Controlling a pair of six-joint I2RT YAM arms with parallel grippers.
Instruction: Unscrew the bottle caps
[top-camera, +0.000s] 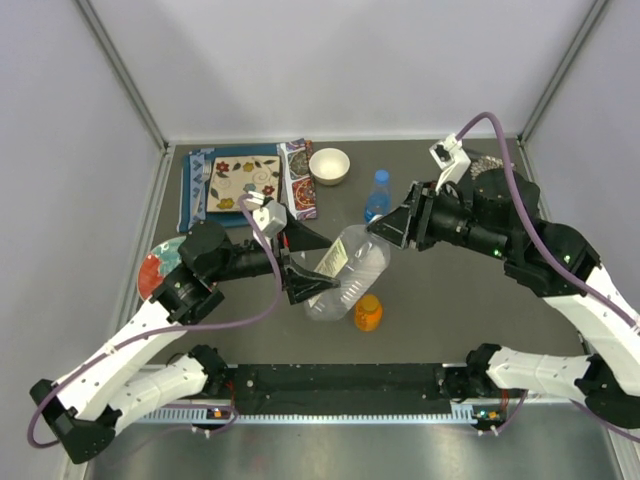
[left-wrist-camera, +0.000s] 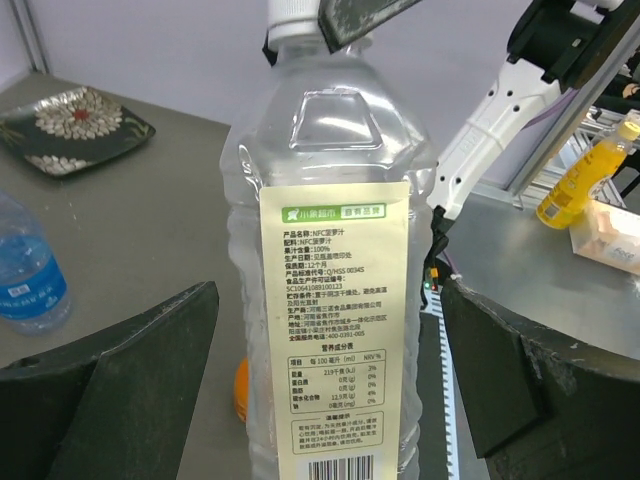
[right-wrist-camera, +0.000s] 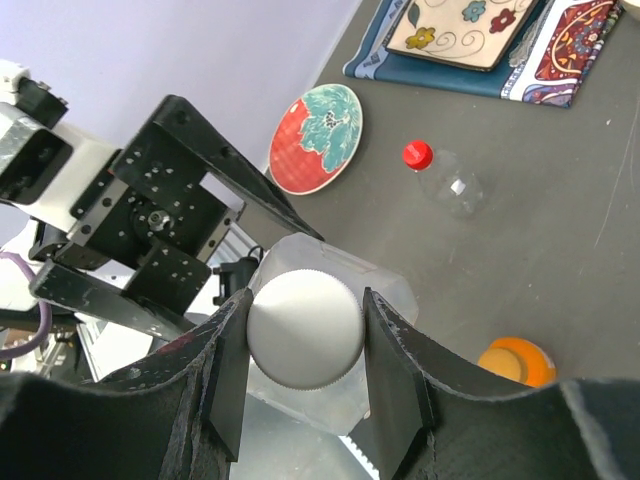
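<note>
The wide clear bottle with a cream label is held tilted in the air above mid-table. My right gripper is shut on its white cap; both pads press the cap's ribbed edge. My left gripper is open and straddles the bottle's body, with a narrow gap on each side between it and the fingers. The short orange bottle stands on the table below, its orange cap on. The blue-tinted bottle stands behind with a blue cap. A slim clear bottle with a red cap stands on the table.
A white bowl and a floral plate on patterned cloths sit at the back left. A red and teal plate lies at the left edge under my left arm. A dark patterned plate sits at the back right.
</note>
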